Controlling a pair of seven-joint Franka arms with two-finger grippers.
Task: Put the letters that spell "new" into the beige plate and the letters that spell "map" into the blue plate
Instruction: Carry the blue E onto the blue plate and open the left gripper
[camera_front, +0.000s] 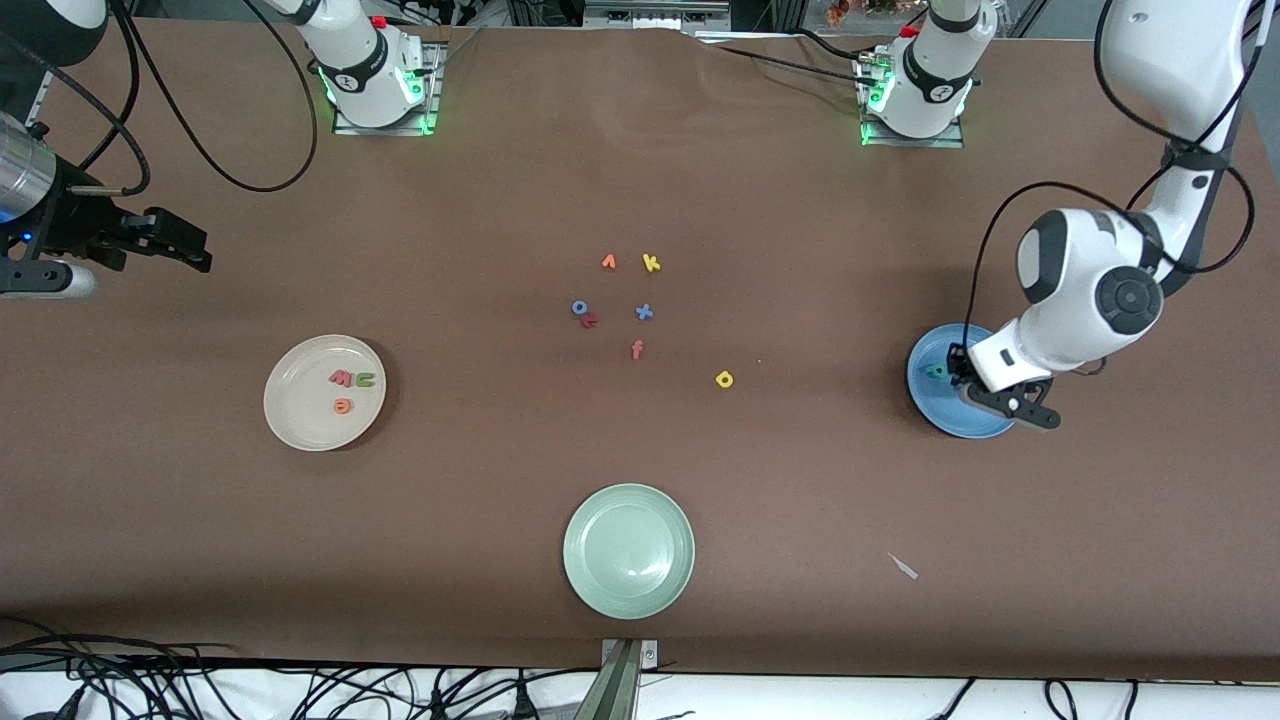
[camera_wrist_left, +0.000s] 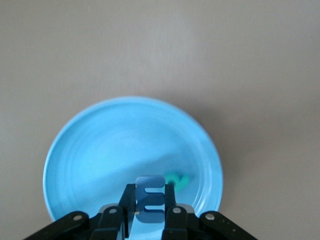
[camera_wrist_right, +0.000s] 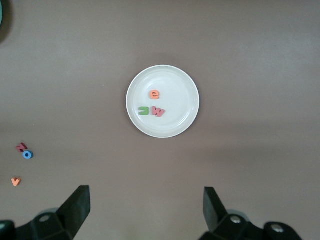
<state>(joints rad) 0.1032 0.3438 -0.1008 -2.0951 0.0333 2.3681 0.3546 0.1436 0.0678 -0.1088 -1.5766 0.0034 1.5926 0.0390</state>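
My left gripper (camera_wrist_left: 150, 201) is shut on the blue m (camera_wrist_left: 150, 194), held upright just over the blue plate (camera_wrist_left: 95, 150) (camera_front: 935, 412). A teal p (camera_wrist_left: 178, 180) (camera_front: 936, 371) lies in that plate. The yellow a (camera_front: 724, 379) lies on the table between the middle cluster of letters and the blue plate. The beige plate (camera_front: 300, 420) (camera_wrist_right: 180, 82) holds the pinkish-red w (camera_wrist_right: 158, 112), the green n (camera_wrist_right: 144, 110) and the orange e (camera_wrist_right: 155, 94). My right gripper (camera_front: 190, 250) (camera_wrist_right: 145, 196) waits open and holds nothing, above the table at the right arm's end.
A pale green plate (camera_front: 628, 550) sits near the front edge. Loose letters lie mid-table: an orange v (camera_front: 608, 262), a yellow k (camera_front: 651, 263), a blue o (camera_front: 579, 307), a blue x (camera_front: 644, 312) and a red f (camera_front: 637, 349). A white scrap (camera_front: 903, 566) lies nearer the front.
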